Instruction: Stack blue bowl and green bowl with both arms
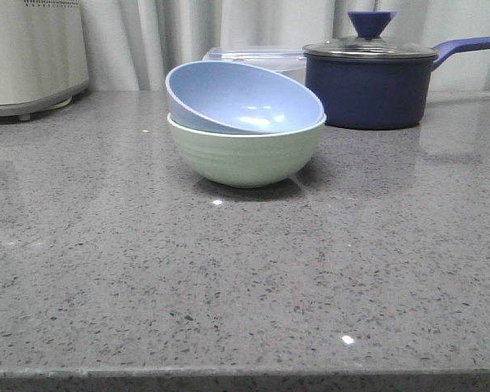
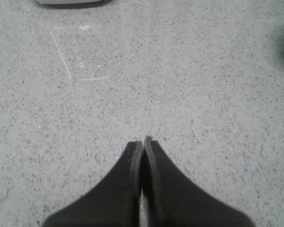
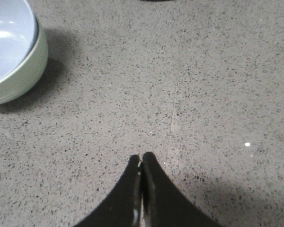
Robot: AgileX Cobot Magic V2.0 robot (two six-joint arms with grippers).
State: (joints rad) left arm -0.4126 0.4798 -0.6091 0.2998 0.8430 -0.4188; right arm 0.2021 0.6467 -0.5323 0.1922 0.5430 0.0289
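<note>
Bowls are where I want them: the blue bowl (image 1: 243, 98) sits nested inside the green bowl (image 1: 245, 152) near the middle of the grey speckled countertop (image 1: 229, 286), toward the far side. The blue one rests tilted, its left rim riding higher than its right, so I judge it has not settled flat into the green one. The stack looks stable enough as it stands, and I would call the stacking done or all but done.

Neither arm shows in the front view. In the left wrist view the left gripper (image 2: 143, 142) has its jaws pressed together with nothing between them, hanging over bare counter, with only a sliver of the green bowl at the picture's edge. The right gripper (image 3: 141, 158) is likewise closed on nothing, above the counter and well apart from the stack, which shows in its view as green wall with blue interior. Closed, empty jaws held clear of the bowls fit arms that are out of the way so the stack is not nudged.

Behind the bowls stand a dark navy saucepan (image 1: 366, 90) with glass lid and blue handle on the far right, a clear lidded container (image 1: 257, 57) just behind the stack, and a white appliance (image 1: 28, 57) at the far left.

If I wanted the blue bowl level, a light press on its high rim would be my guess.
</note>
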